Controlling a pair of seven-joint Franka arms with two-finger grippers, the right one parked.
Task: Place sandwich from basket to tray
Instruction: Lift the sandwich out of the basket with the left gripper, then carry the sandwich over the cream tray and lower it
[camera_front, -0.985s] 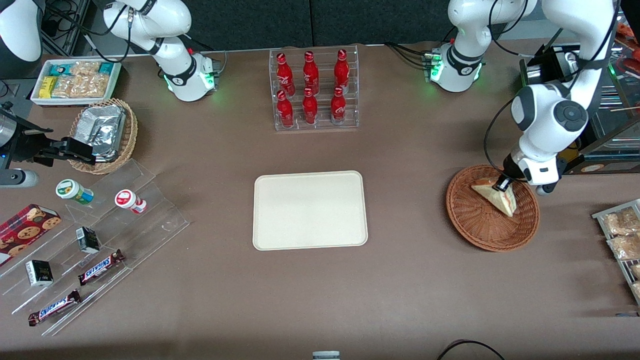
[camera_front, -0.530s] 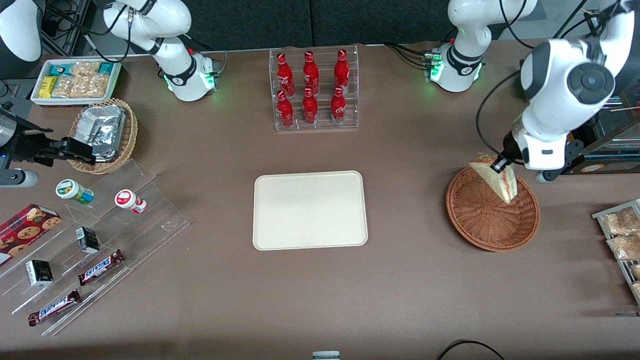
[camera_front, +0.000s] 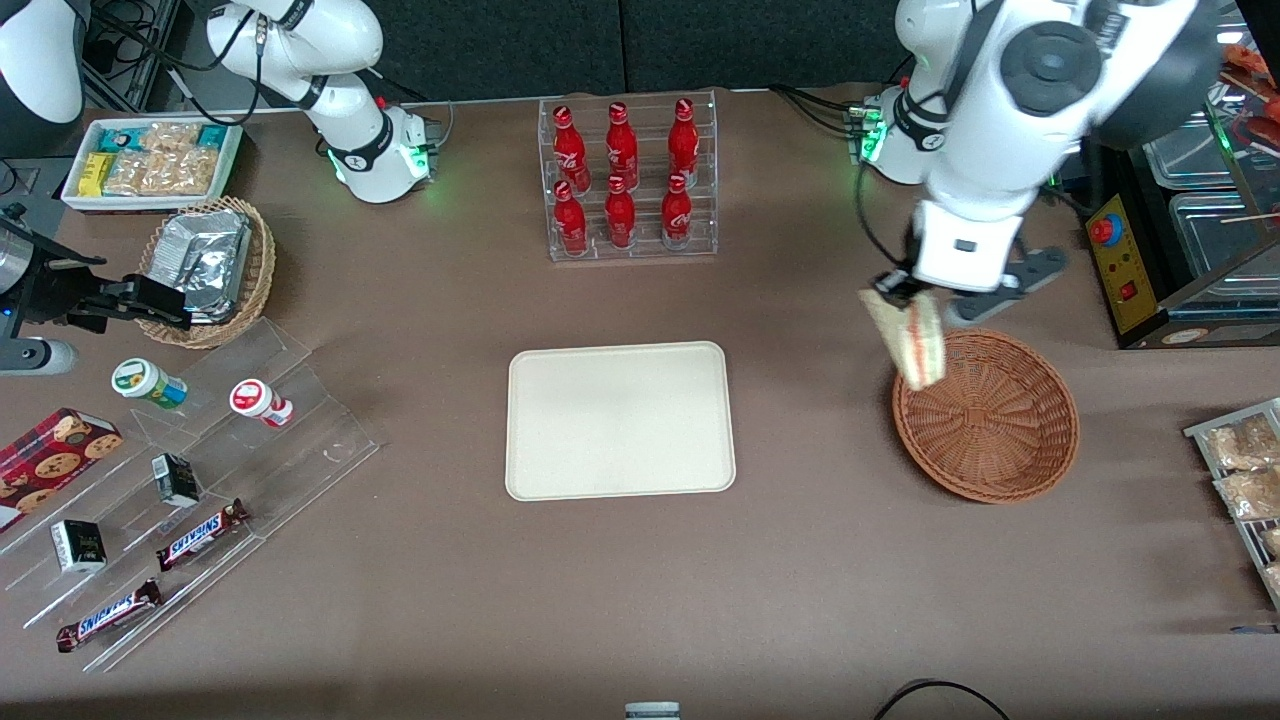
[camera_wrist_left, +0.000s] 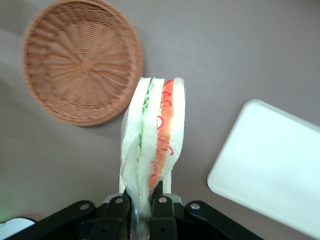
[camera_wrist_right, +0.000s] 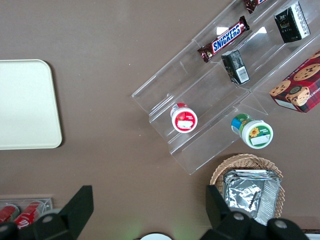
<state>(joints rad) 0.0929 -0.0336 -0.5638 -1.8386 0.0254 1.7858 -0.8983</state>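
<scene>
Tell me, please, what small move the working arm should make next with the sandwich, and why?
Probably carry it sideways toward the tray, keeping its height. The gripper is shut on the sandwich, which hangs in the air over the basket rim, clear of the weave. The tray lies bare toward the parked arm's end, with open table between it and the basket.

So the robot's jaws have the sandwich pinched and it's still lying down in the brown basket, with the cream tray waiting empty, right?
Not quite: the gripper holds the sandwich hanging in the air by the edge of the basket, which is empty, as the front view shows. The tray is indeed empty.
</scene>
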